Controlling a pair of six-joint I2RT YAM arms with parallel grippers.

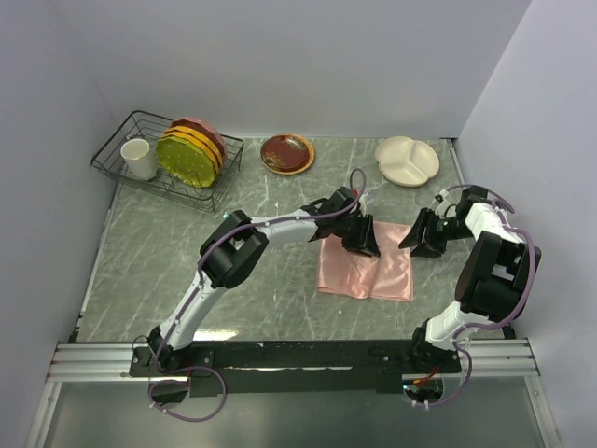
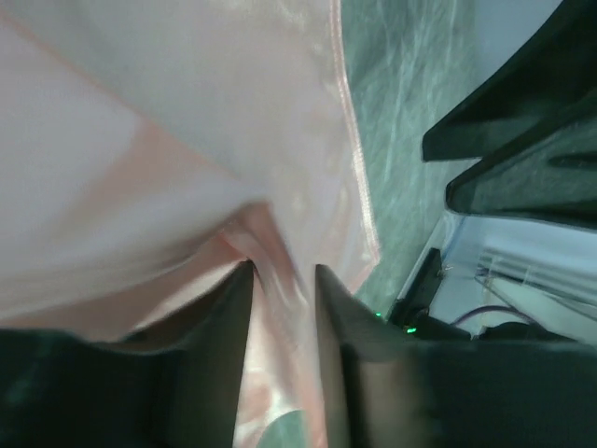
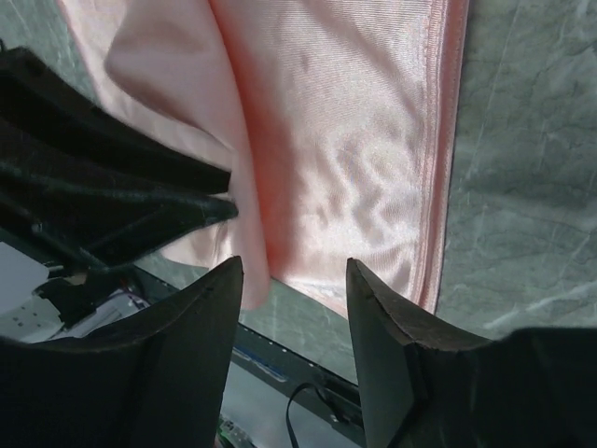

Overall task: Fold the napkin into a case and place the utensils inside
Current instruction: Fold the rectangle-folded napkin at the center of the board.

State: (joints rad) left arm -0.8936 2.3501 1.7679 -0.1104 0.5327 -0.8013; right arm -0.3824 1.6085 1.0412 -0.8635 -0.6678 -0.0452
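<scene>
The salmon-pink satin napkin (image 1: 373,271) lies folded into a rough rectangle on the marble table, right of centre. My left gripper (image 1: 360,237) sits on its far edge and is opening around a raised fold of the cloth; in the left wrist view the pink satin (image 2: 187,112) runs up between the two fingertips of that gripper (image 2: 282,271). My right gripper (image 1: 424,236) is open and empty, hovering just off the napkin's far right corner. In the right wrist view the right gripper (image 3: 294,266) is above the napkin (image 3: 354,140). The fork and spoon are out of view.
A wire dish rack (image 1: 117,154) at the back left holds a white cup (image 1: 139,159) and stacked yellow and red plates (image 1: 191,151). A brown plate (image 1: 287,153) and a white divided plate (image 1: 408,161) sit along the back. White walls enclose the table.
</scene>
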